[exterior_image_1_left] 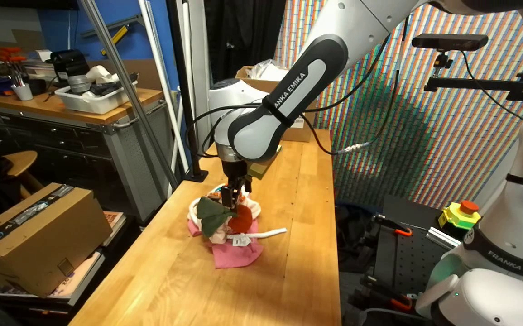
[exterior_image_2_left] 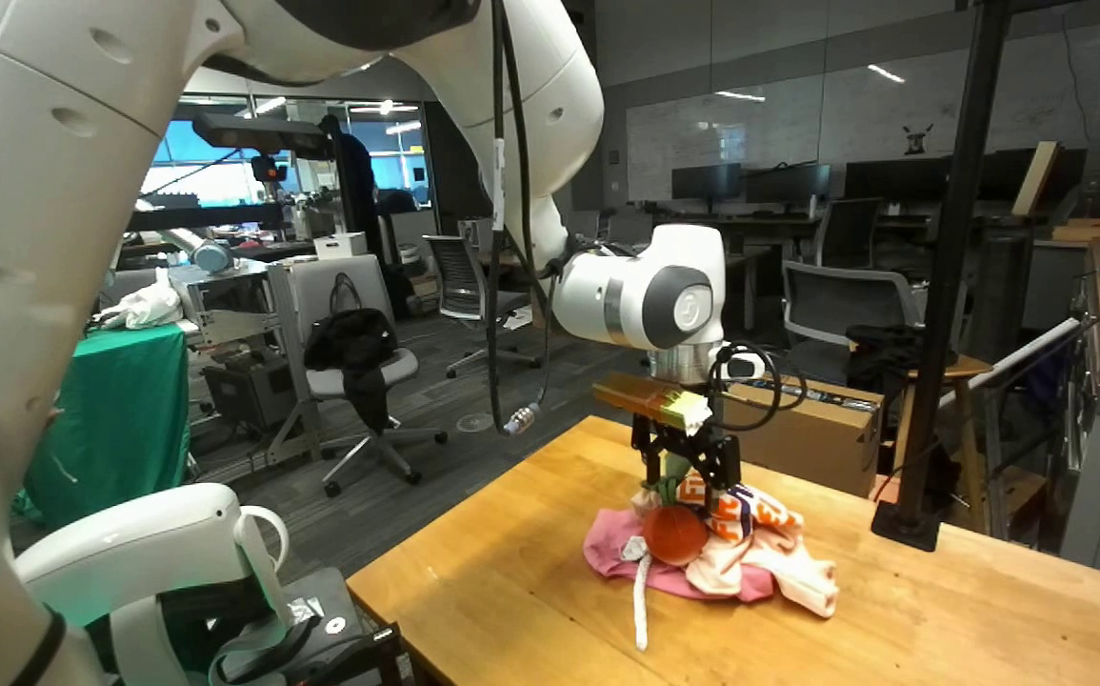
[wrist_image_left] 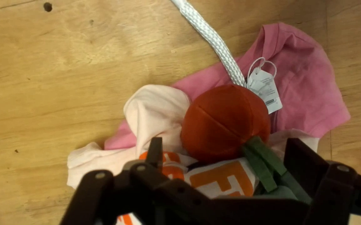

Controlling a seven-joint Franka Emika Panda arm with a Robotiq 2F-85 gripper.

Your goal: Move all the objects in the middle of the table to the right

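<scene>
A red-orange plush [exterior_image_1_left: 242, 221] with a green stem and leaf [exterior_image_1_left: 211, 216] lies on a heap of cloths on the wooden table. A pink cloth [exterior_image_2_left: 611, 543] with a white tag [wrist_image_left: 266, 90] is underneath. A pale pink cloth with orange letters [exterior_image_2_left: 759, 543] lies over it. A white cord [wrist_image_left: 213, 37] runs out from beside the plush. My gripper [wrist_image_left: 225, 147] is open and points down over the heap. In the wrist view the green stem and the lettered cloth lie between its fingers, and the plush's round body is just beyond the fingertips. The gripper body hides part of the leaf.
A black post [exterior_image_2_left: 907, 524] stands on the table's edge near the heap. A cardboard box [exterior_image_1_left: 299, 131] stands at the table's far end in an exterior view. A yellow-brown block [exterior_image_2_left: 650, 398] sits at the wrist above the fingers. The wooden table [exterior_image_1_left: 297, 280] extends around the heap.
</scene>
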